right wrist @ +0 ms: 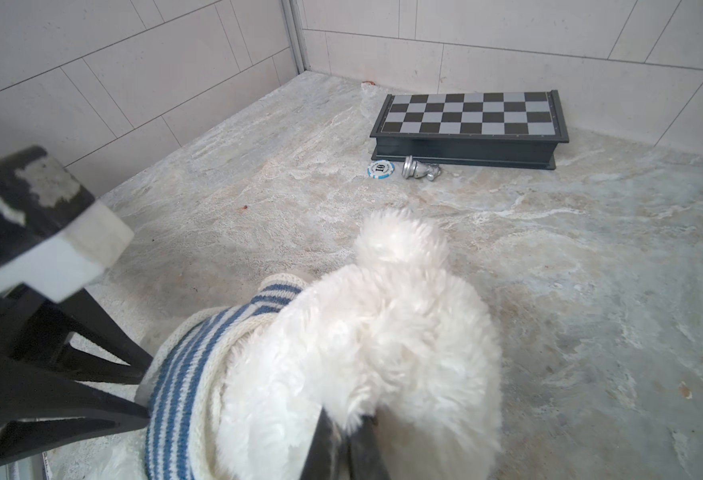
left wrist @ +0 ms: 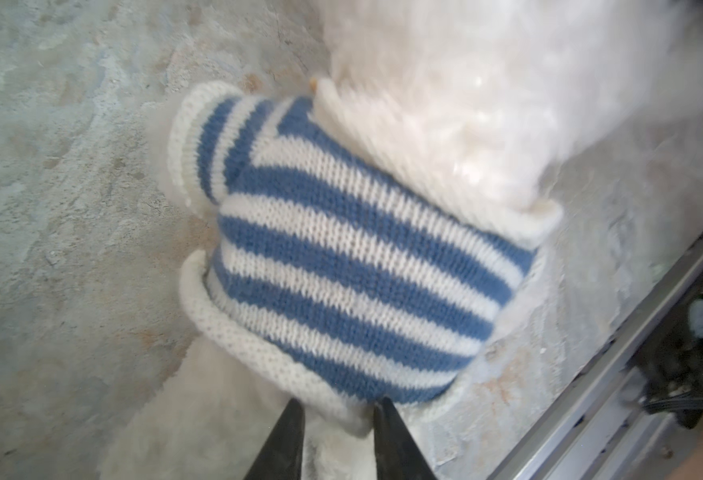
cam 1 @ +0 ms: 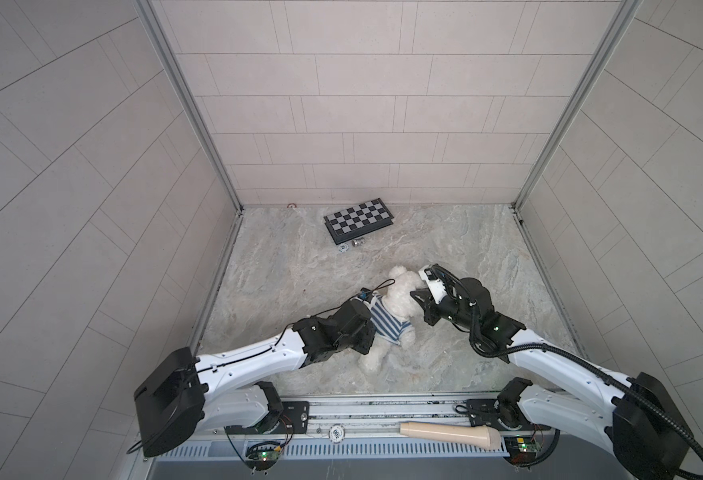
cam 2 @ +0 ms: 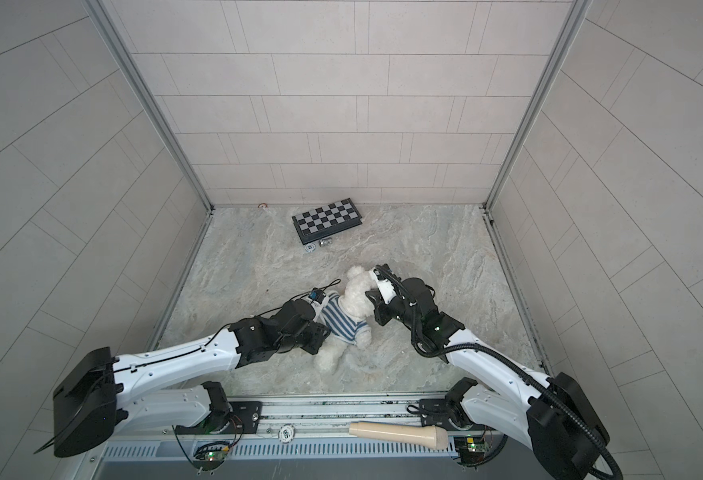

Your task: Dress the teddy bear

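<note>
The teddy bear (cam 1: pixel 401 286) (cam 2: pixel 358 291) is fluffy and white and lies on the marble floor. It wears a blue-and-white striped knitted shirt (cam 1: pixel 385 322) (left wrist: pixel 341 266) over its body. My left gripper (left wrist: pixel 339 405) is at the shirt's rolled white hem. Its jaws stand apart, with the hem edge and leg fur between the tips. In both top views its wrist hides those tips. My right gripper (right wrist: pixel 347 419) (cam 1: pixel 413 295) is at the bear's head, shut on a tuft of white fur.
A folded chessboard box (cam 1: pixel 358 220) (right wrist: pixel 470 120) lies near the back wall, with a poker chip (right wrist: pixel 381 169) and a silver chess piece (right wrist: pixel 420 169) in front of it. A beige cylinder (cam 1: pixel 449 434) rests on the front rail. Tiled walls close three sides.
</note>
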